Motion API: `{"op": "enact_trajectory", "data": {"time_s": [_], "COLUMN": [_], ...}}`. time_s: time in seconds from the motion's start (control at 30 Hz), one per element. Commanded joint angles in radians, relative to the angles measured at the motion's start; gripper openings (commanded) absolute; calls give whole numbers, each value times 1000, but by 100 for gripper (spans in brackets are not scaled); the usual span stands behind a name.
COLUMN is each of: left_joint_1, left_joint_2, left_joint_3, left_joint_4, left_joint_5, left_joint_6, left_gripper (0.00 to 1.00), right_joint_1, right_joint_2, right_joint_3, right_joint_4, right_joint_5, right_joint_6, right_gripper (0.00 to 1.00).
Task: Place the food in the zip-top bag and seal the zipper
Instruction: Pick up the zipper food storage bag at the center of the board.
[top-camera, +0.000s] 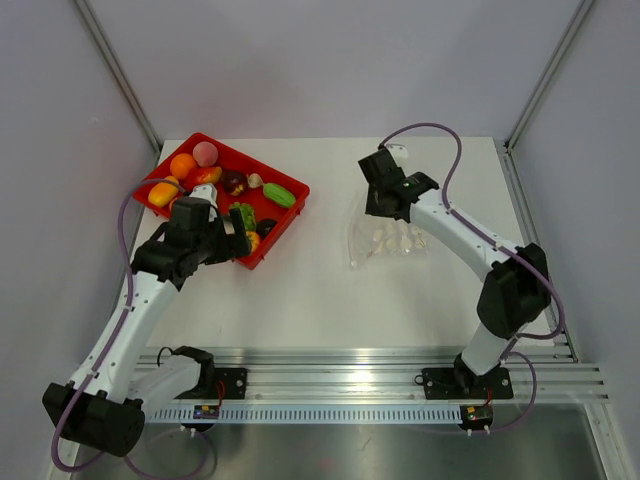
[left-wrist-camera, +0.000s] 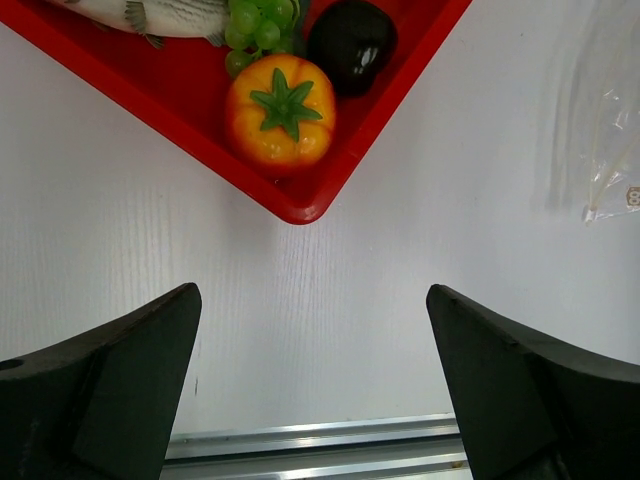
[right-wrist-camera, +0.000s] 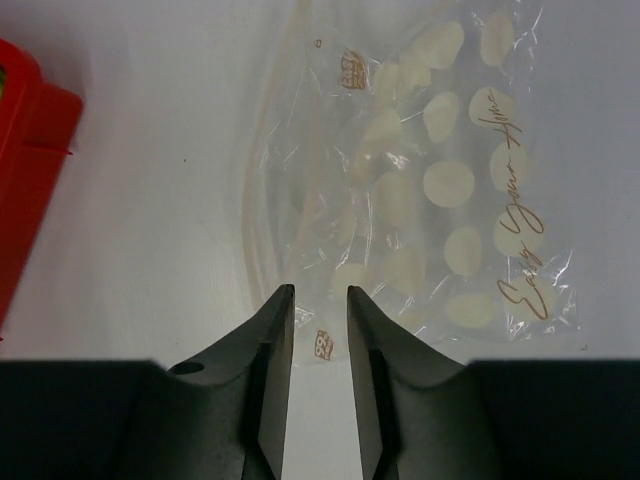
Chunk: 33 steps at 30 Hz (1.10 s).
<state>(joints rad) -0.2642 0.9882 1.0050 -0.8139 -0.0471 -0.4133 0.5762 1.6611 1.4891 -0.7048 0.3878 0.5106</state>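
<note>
**Zip-top bag.** The zip-top bag (top-camera: 388, 240) lies flat on the counter (top-camera: 320, 300), right of centre and well apart from the red tray (top-camera: 255, 160). It is clear and crinkled, with pale round prints and gold lettering. No food shows inside it. The zipper strip cannot be made out with certainty.

**Food.** All food items are in the red tray at the rear left of the counter. Visible from above:
- an orange fruit (top-camera: 183, 165)
- a pink fruit (top-camera: 205, 153)
- a dark purple item (top-camera: 233, 182)
- a green cucumber (top-camera: 279, 195)
- a yellow item (top-camera: 163, 193)

The left wrist view shows the tray's near corner. It holds an orange-yellow fruit with a green calyx (left-wrist-camera: 280, 110), a glossy dark item (left-wrist-camera: 350, 45) and green grapes (left-wrist-camera: 258, 25).

**Right gripper.** The right gripper (right-wrist-camera: 320, 300) is positioned over the rear edge of the bag. The jaws are narrow, with a slim gap between them. The bag's edge, with a small printed logo, lies in that gap. Whether the film is pinched cannot be determined.

**Left gripper.** The left gripper (left-wrist-camera: 315, 380) is spread wide and holds nothing. It hangs over bare counter just beside the tray's near corner, and touches no item.
</note>
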Motion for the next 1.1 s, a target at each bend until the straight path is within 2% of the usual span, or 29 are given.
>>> {"op": "enact_trajectory", "data": {"time_s": [0.0,0.13,0.3,0.63,0.73,0.8,0.87,0.97,1.07], "left_joint_1": [2,2,2,2,2,2,2,2,0], "left_joint_2": [-28,-36,-43,-39,-40,-43,-69,-133,-146], "left_joint_3": [6,6,0,0,-9,-6,-12,-40,-20], "left_joint_4": [30,7,-5,-28,-25,-30,-30,13,44], "left_joint_5": [26,10,13,-23,-19,-8,-11,29,188], "left_joint_6": [2,4,7,28,28,28,34,54,51], "left_gripper": [99,99,99,99,99,99,99,99,99], "right_joint_1": [13,17,16,7,-7,-12,-12,-7,-6], "right_joint_2": [77,176,288,440,468,483,459,335,171], "right_joint_3": [80,131,194,258,269,284,274,185,65], "right_joint_4": [-28,-25,-48,-56,-51,-58,-64,-9,89], "right_joint_5": [4,-53,3,52,37,36,30,-24,-145], "right_joint_6": [-32,-52,-44,-57,-67,-73,-83,-96,-118], "right_gripper": [34,41,49,49,45,29,0,0,0]}}
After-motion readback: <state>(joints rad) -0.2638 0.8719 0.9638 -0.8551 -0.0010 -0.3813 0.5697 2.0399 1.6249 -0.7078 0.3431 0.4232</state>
